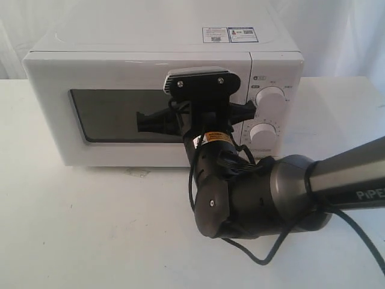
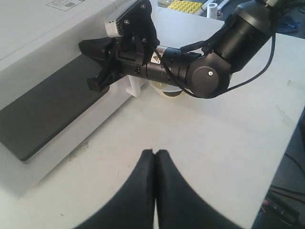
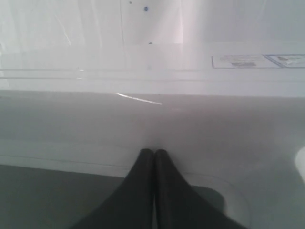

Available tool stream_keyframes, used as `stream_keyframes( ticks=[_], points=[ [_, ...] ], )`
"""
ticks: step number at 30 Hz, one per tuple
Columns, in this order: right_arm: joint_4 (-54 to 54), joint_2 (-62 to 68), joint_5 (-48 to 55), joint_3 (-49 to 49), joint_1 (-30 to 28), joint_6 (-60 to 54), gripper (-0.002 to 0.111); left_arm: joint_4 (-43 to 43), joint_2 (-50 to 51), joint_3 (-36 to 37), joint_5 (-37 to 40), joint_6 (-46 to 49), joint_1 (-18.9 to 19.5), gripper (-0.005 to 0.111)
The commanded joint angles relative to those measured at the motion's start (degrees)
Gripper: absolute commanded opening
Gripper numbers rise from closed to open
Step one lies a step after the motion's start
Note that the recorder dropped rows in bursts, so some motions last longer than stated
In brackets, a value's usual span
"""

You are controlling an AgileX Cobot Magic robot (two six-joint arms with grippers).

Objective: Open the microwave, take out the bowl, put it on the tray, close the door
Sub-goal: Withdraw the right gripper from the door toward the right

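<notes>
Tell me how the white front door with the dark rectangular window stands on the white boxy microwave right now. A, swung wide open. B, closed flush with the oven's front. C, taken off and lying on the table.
B: the white front door sits flush with the front of the white boxy microwave, with no gap showing along its edge, and the right gripper is shut just in front of it.

A white table [image 1: 90,229] carries the white microwave [image 1: 138,66], which stands toward its far edge.
</notes>
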Motion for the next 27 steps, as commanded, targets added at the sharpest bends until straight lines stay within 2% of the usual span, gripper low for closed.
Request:
stream_keyframes(
  ticks=[1,13,27],
  points=[
    [1.9,0.4,1.8,-1.5,-2.9,-0.4,0.0,-0.8,-0.7,0.1,0.2,-0.3,-0.2,0.0],
    [3.5,-16.9,7.4,7.1,6.8,-11.9,0.0,-0.8,-0.7,0.1,0.4,-0.2,-0.2,0.0],
    [23.4,-47.1,15.0,23.4,17.8,-31.5,0.0,-3.8,-0.7,0.1,-1.7,-0.4,-0.2,0.0]
  ],
)
